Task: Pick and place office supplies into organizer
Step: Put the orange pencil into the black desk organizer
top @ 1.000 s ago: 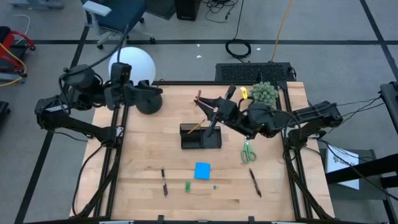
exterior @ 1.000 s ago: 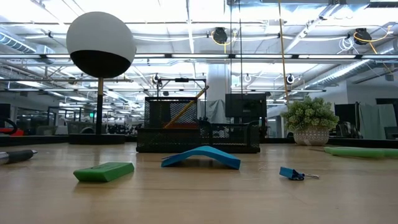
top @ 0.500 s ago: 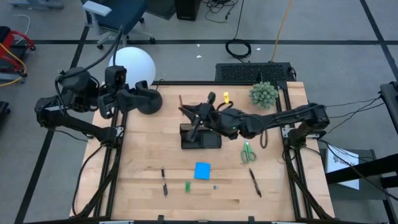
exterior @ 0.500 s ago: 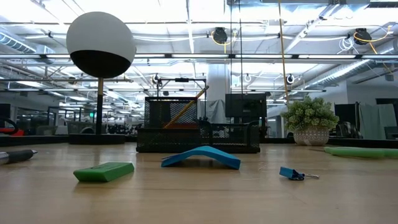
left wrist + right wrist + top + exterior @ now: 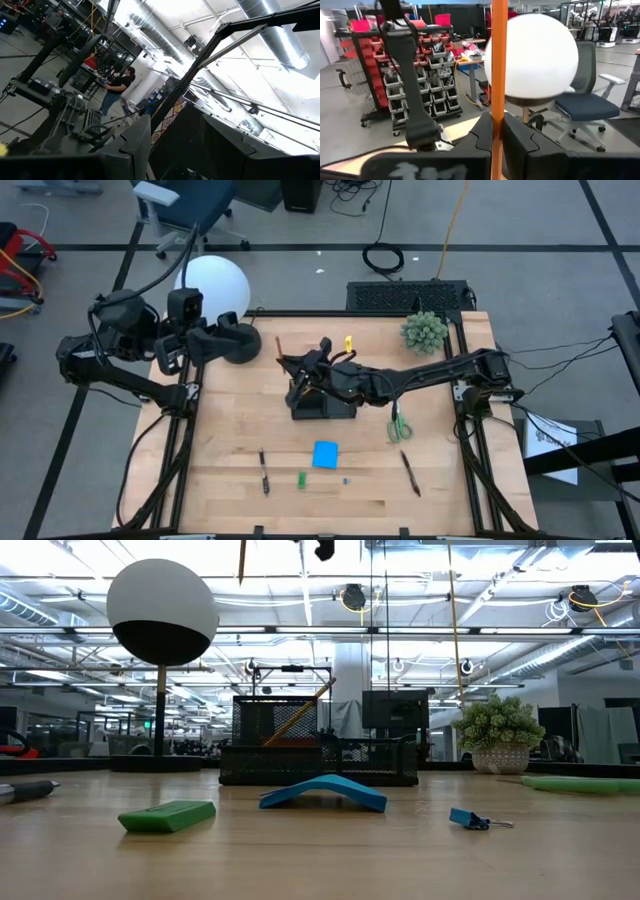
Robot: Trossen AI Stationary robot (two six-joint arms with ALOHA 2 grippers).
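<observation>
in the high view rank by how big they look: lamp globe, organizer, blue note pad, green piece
1. lamp globe, though it stands nearer the overhead camera, so that may flatter it
2. organizer
3. blue note pad
4. green piece

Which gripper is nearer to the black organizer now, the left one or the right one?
Right. The right gripper, shut on an orange pencil, hangs over the organizer. The left gripper waits at the table's far left, by the lamp base.
</observation>
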